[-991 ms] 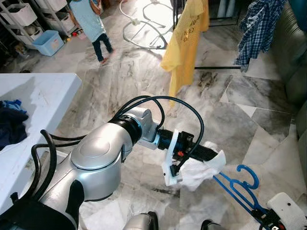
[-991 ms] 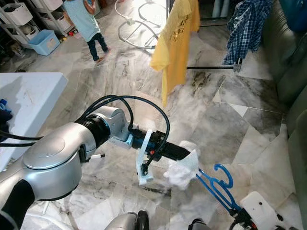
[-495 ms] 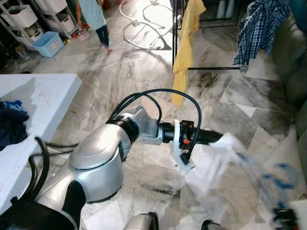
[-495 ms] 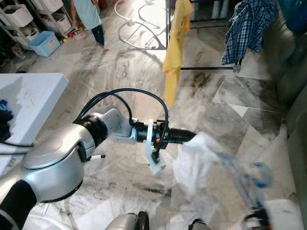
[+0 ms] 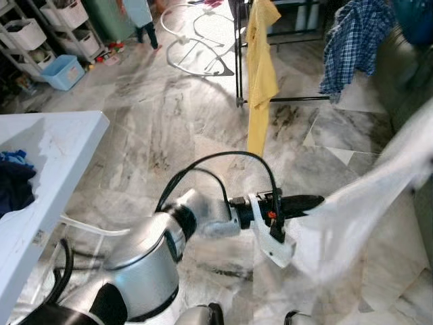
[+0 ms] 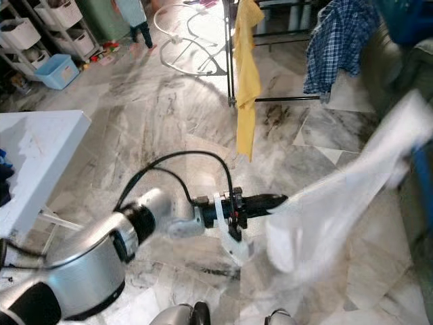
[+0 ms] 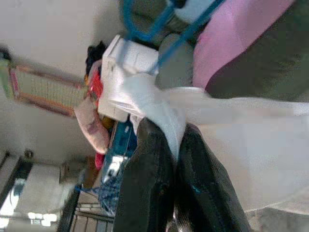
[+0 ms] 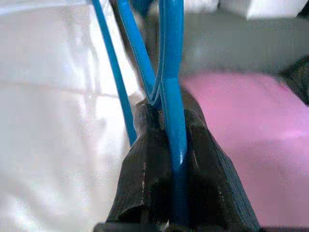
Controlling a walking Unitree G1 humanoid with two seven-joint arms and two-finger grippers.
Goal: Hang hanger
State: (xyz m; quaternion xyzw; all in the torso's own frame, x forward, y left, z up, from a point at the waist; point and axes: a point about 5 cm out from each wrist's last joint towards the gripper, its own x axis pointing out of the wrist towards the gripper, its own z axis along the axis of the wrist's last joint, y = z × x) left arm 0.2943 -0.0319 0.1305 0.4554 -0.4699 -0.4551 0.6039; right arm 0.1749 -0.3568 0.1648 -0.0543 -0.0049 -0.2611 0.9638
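My left gripper (image 5: 310,201) reaches out across my front, shut on the edge of a white garment (image 5: 365,203). The cloth stretches, blurred, from those fingers up toward the right edge. In the left wrist view the black fingers (image 7: 145,188) pinch a fold of the white garment (image 7: 231,125), and the blue hanger (image 7: 145,29) shows beyond it. In the right wrist view my right gripper (image 8: 166,113) is shut on the blue hanger (image 8: 171,72), with the white garment (image 8: 53,121) draped beside it.
A clothes rack (image 5: 238,61) stands ahead with a yellow shirt (image 5: 260,68) and a plaid shirt (image 5: 352,40) hanging. A white table (image 5: 61,142) with dark clothes (image 5: 13,183) is at my left. A person (image 5: 142,17) stands far back, and a dark sofa (image 5: 406,68) is at right.
The white garment, bunched at my left gripper's fingers a second ago, is now pulled out long and up to the right. The hanger has risen from the lower right. The camera view has shifted.
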